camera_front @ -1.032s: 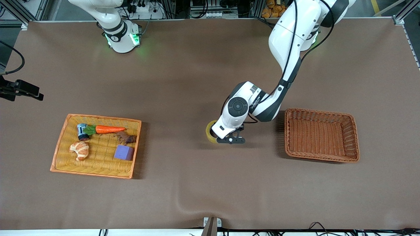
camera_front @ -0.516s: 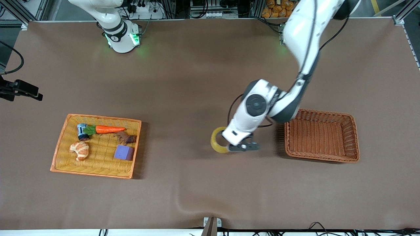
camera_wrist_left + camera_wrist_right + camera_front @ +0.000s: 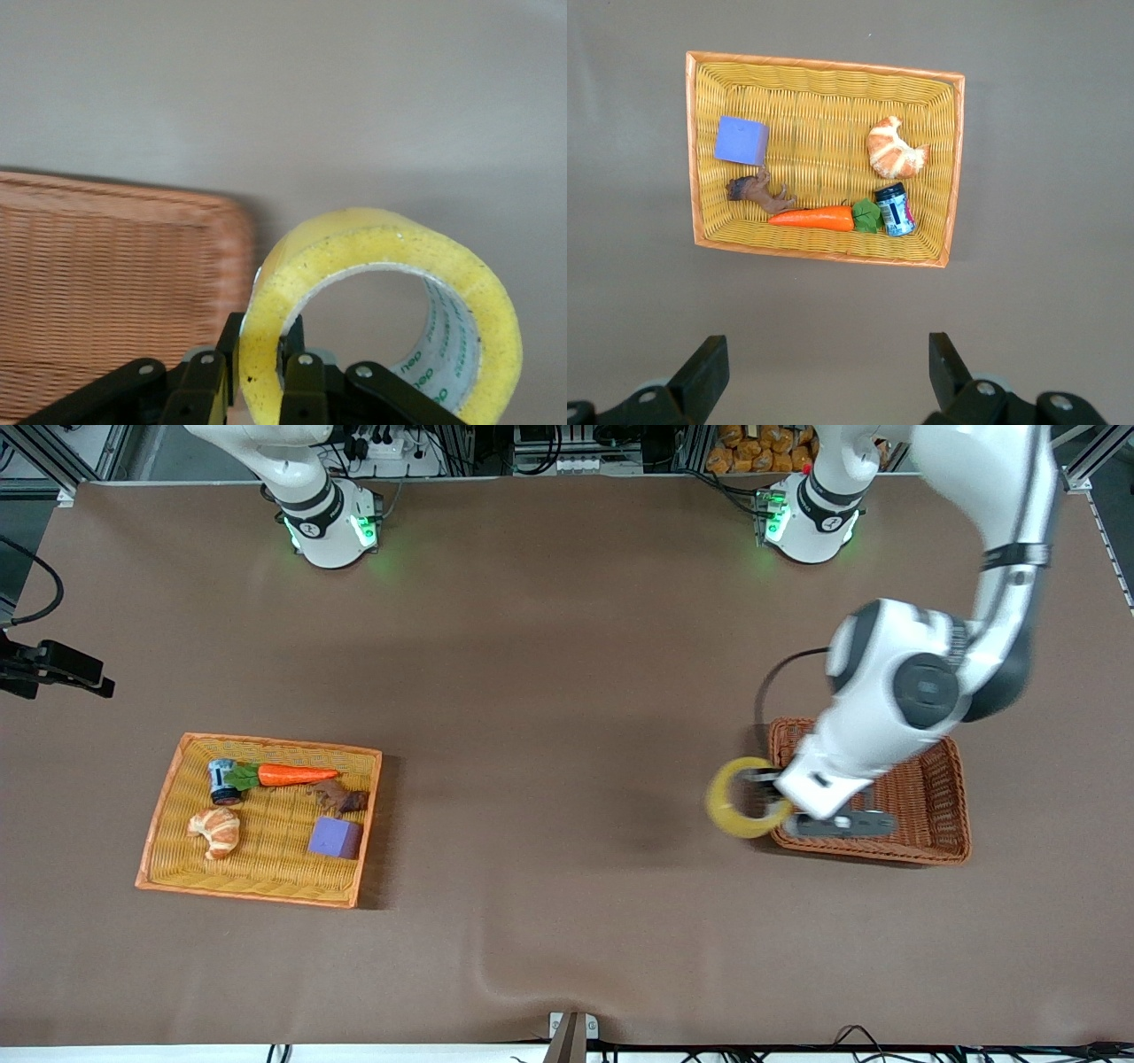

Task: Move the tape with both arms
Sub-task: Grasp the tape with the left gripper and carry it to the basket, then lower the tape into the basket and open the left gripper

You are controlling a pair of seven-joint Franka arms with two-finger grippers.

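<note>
My left gripper is shut on the wall of the tape, a yellowish roll with a grey-white core. It holds the roll up in the air roughly flat, over the rim of the brown wicker basket at the side toward the table's middle. In the left wrist view the fingers pinch the tape from inside and outside, with the basket below. My right gripper is open and empty, waiting high over the table beside the yellow basket.
The yellow wicker basket toward the right arm's end holds a croissant toy, a carrot toy, a purple block, a small jar and a brown toy. The brown basket holds nothing.
My left gripper has lifted the tape off the middle of the table and carried it toward the left arm's end, up to the brown basket's rim. The right arm has stayed put.
</note>
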